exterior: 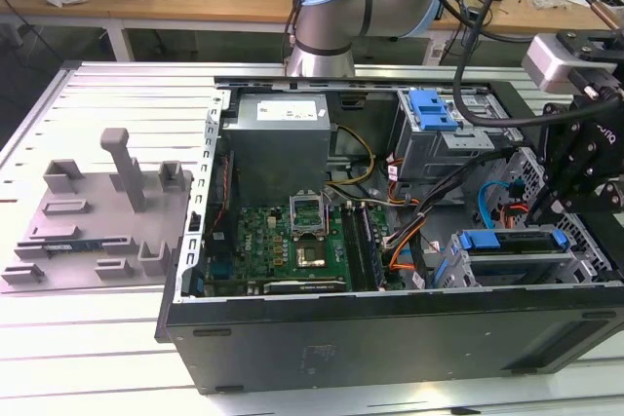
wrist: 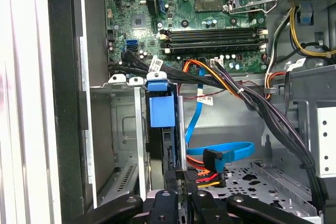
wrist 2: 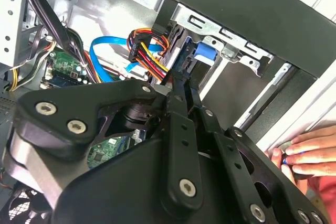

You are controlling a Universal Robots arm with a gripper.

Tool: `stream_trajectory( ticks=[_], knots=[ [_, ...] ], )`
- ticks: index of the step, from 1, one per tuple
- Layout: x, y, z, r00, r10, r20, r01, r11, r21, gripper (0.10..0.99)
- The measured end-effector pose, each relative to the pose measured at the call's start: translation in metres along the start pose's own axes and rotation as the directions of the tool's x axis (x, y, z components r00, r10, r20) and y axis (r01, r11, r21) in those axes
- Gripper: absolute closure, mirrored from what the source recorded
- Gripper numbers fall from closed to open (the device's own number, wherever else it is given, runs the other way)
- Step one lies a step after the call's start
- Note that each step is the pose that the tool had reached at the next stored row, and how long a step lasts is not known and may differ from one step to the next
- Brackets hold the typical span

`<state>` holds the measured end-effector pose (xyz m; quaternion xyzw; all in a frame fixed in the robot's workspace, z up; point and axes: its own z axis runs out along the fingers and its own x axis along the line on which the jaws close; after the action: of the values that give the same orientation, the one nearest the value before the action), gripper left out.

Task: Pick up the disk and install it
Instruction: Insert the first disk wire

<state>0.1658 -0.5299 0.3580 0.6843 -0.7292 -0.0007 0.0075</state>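
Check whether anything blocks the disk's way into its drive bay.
Nothing visible does. The disk appears already inside the bay, with the gripper right at its outer end; the cables lie beside it, not across.

The bay (wrist: 126,129) hides most of the disk (wrist: 160,111) — the view's edge cuts off a hand (wrist 2: 310,153).

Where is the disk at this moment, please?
In the exterior view, the disk sits inside the open computer case, in the near corner on the exterior view's right, next to the orange cables.
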Motion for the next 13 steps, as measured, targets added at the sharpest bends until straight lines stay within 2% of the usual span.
stream_trajectory(
  ticks=[5,9,13],
  knots=[
    [0.0013,-0.0034,0.0,1.0,0.0,-0.0029,0.0,0.9999,-0.011,0.922],
    [0.0063,-0.0038,0.0009,1.0,0.0,-0.0029,0.0,0.9999,-0.012,0.922],
    [0.0064,-0.0038,0.0012,1.0,-0.001,-0.0031,0.001,0.9999,-0.012,0.922]
  ],
)
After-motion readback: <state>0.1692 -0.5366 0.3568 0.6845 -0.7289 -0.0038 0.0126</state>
